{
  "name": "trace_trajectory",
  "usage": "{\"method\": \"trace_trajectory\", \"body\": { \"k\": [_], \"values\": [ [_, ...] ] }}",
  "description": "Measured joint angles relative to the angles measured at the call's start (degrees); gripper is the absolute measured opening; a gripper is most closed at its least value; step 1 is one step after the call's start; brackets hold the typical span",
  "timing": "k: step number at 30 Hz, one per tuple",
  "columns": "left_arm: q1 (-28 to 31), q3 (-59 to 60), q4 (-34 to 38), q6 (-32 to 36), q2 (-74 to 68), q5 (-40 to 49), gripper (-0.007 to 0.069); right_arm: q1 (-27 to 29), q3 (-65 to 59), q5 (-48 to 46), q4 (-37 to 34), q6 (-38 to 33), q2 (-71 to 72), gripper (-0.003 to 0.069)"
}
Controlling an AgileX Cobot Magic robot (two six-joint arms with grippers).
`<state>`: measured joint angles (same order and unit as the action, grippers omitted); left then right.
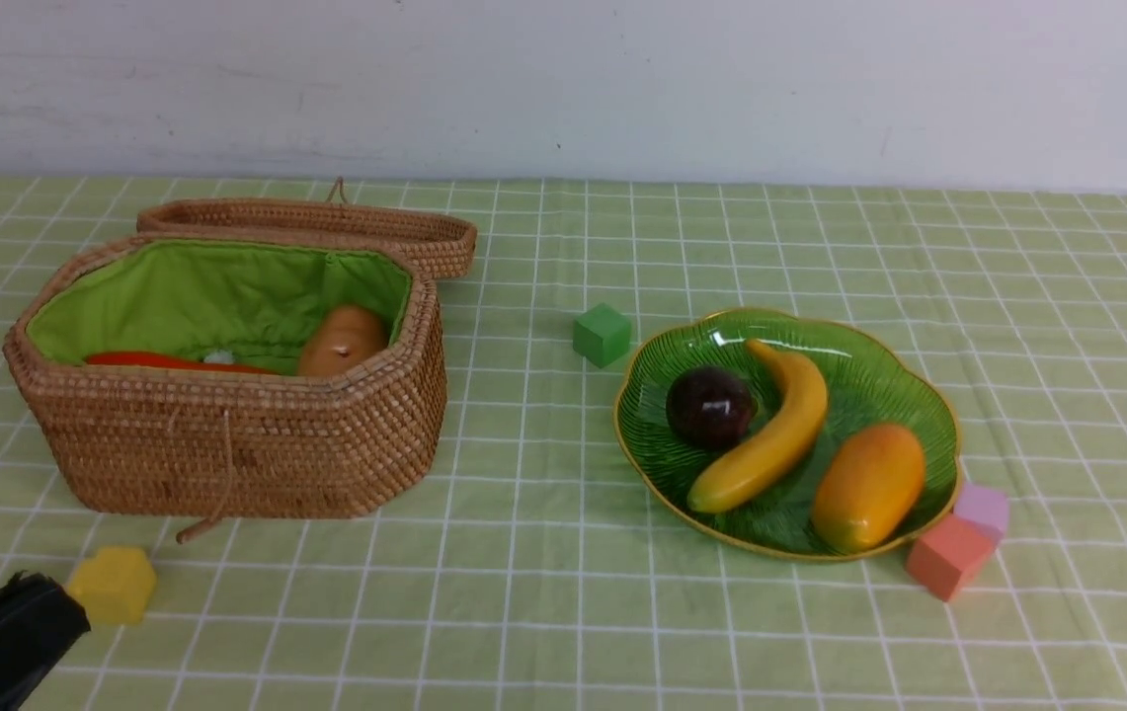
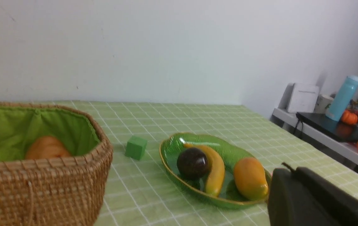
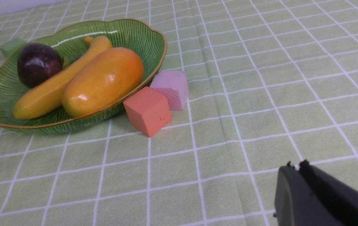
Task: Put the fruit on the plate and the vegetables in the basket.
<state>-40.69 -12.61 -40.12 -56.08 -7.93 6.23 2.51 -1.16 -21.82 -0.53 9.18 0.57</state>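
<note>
Task looks done: glossy banana (image 1: pixel 765 434), oval mango (image 1: pixel 867 486) and round dark mangosteen (image 1: pixel 710 406) lie on the ribbed green glass plate (image 1: pixel 859 360); lumpy potato (image 1: pixel 342 341) and red chili pepper sit in the cloth-lined wicker basket (image 1: pixel 227 434), eggplant not visible. Left gripper (image 2: pixel 287 171) and right gripper (image 3: pixel 295 166) hold nothing, fingers together, clear of everything on the desk (image 1: pixel 543 592). Best move now: keep both arms low and back, away from the plate's rim.

We saw the left gripper (image 2: pixel 310 201) as matte black, ragged at the tip. The right gripper (image 3: pixel 320 201) appeared equally black, its top edge slightly ragged.
</note>
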Motion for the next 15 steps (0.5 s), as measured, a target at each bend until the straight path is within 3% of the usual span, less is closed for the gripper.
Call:
{"method": "trace_trajectory", "body": {
  "k": [4, 9, 11, 15],
  "values": [
    [11.08, 3.46, 11.16, 12.67, 1.8, -7.85, -0.0013, 0.05, 0.0, 0.0, 0.0, 0.0, 0.0, 0.0037],
    [26.09, 12.08, 34.12, 30.43, 6.72, -19.34, -0.0013, 0.05, 0.0, -0.07, 0.0, 0.0, 0.0, 0.0042],
    [30.22, 13.77, 39.29, 35.89, 8.28, -19.6, -0.0013, 0.05, 0.02, -0.07, 0.0, 0.0, 0.0, 0.0044],
    [35.8, 14.09, 41.72, 40.25, 8.44, -11.7, -0.0013, 0.05, 0.06, -0.12, 0.0, 0.0, 0.0, 0.0044]
  ]
}}
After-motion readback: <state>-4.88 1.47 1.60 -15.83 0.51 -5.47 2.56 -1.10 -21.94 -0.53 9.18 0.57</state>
